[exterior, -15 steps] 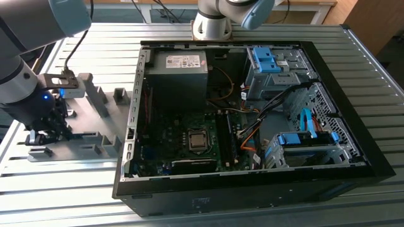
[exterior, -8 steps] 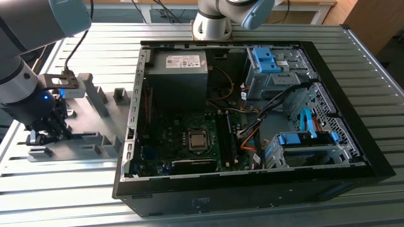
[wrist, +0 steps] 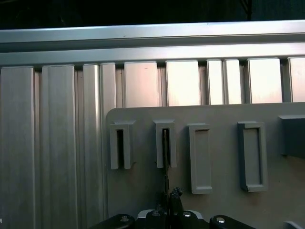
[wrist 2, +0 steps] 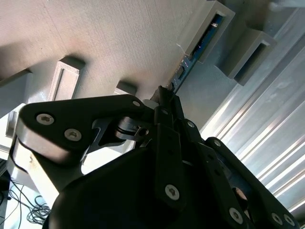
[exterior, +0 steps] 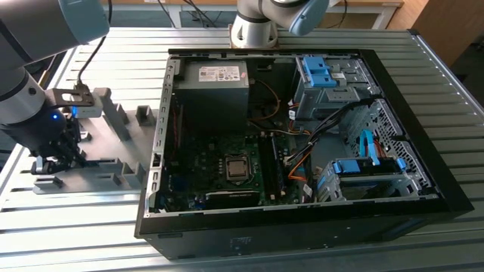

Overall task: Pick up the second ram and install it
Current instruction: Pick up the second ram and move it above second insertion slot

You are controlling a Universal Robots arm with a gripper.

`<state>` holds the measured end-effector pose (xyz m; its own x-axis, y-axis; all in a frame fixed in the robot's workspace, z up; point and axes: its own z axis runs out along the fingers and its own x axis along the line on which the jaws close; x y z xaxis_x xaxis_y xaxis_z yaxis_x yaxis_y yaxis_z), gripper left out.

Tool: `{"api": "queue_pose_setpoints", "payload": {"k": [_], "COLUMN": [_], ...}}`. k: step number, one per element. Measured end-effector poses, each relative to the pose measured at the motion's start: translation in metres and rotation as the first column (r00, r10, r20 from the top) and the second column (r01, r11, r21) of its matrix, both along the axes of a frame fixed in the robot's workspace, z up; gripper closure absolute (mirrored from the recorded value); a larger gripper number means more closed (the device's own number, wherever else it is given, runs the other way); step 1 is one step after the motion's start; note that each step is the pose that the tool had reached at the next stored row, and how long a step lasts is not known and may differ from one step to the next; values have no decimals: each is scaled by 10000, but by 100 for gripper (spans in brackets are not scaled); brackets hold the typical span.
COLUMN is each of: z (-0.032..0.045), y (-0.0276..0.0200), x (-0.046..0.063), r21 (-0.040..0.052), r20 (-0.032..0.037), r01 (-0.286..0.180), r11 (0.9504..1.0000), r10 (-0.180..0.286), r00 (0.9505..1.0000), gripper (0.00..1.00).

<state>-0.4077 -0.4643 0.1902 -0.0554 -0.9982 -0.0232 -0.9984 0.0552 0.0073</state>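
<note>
At the fixture [wrist 2: 109, 38], fingers [wrist 2: 167, 101] tight on second ram [wrist 2: 190, 59], green in second wrist view.

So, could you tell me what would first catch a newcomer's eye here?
The open black metal computer case lies on its side at the exterior view's centre, green motherboard exposed. At that view's left, the black gripper is down over the grey fixture plate, closed on the thin blue-green circuit-board stick standing in a slotted block.
</note>
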Motion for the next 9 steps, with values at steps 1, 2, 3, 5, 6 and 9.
{"api": "queue_pose_setpoints", "payload": {"k": [1, 2, 3, 5, 6, 9], "z": [0, 0, 0, 0, 0, -3], "y": [0, 0, 0, 0, 0, 0], "x": [0, 0, 0, 0, 0, -2], "r21": [0, 0, 0, 0, 0, 0], "r20": [0, 0, 0, 0, 0, 1], "r01": [0, 0, 0, 0, 0, 0], "r11": [10000, 10000, 10000, 10000, 10000, 10000], "r10": [0, 0, 0, 0, 0, 0], "r00": [10000, 10000, 10000, 10000, 10000, 10000], "gripper": [83, 83, 77, 77, 77, 77]}}
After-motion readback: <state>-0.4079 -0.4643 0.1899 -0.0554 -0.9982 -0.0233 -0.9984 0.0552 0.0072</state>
